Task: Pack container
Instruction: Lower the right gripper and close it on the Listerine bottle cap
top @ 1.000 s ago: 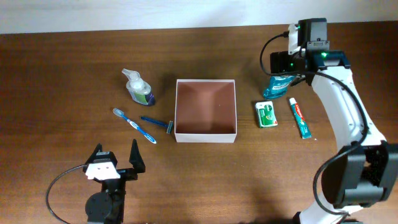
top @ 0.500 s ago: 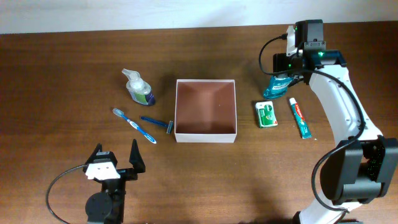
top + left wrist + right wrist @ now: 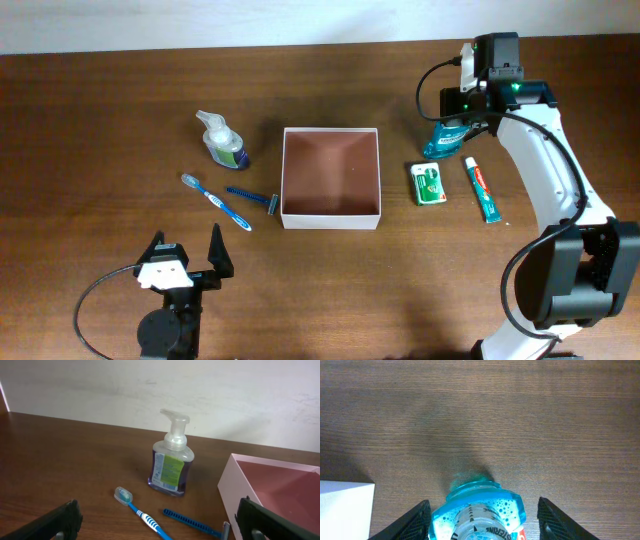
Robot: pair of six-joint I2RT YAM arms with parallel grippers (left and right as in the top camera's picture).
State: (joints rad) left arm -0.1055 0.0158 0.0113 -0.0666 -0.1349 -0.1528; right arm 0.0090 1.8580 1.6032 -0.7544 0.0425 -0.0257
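a teal bottle (image 3: 477, 510) with a speckled label sits at 6 o'clock on the brown wooden table (image 3: 520, 410), between the spread black fingers (image 3: 412, 522) of the right gripper (image 3: 483, 505). bare wood shows between the bottle and the 4 o'clock finger. the white corner of the container (image 3: 345, 510) sits at 8 o'clock.

Dark brown wooden surface (image 3: 100, 100), nothing fancy. Pretty much dead centre sits a square shallow box with white walls and a reddish-brown inside (image 3: 331, 221). At the box's 10 o'clock stands a clear pump bottle of purple soap (image 3: 224, 141). Around 8 to 9 o'clock lie a blue-and-white toothbrush (image 3: 216, 201) and a blue razor (image 3: 254, 198), the razor's head just beside the box wall. At 3 o'clock there's a small green rectangular packet (image 3: 430, 184), with a red-and-green toothpaste tube (image 3: 481, 188) further out. A teal bottle (image 3: 445, 140) is at 2 o'clock.
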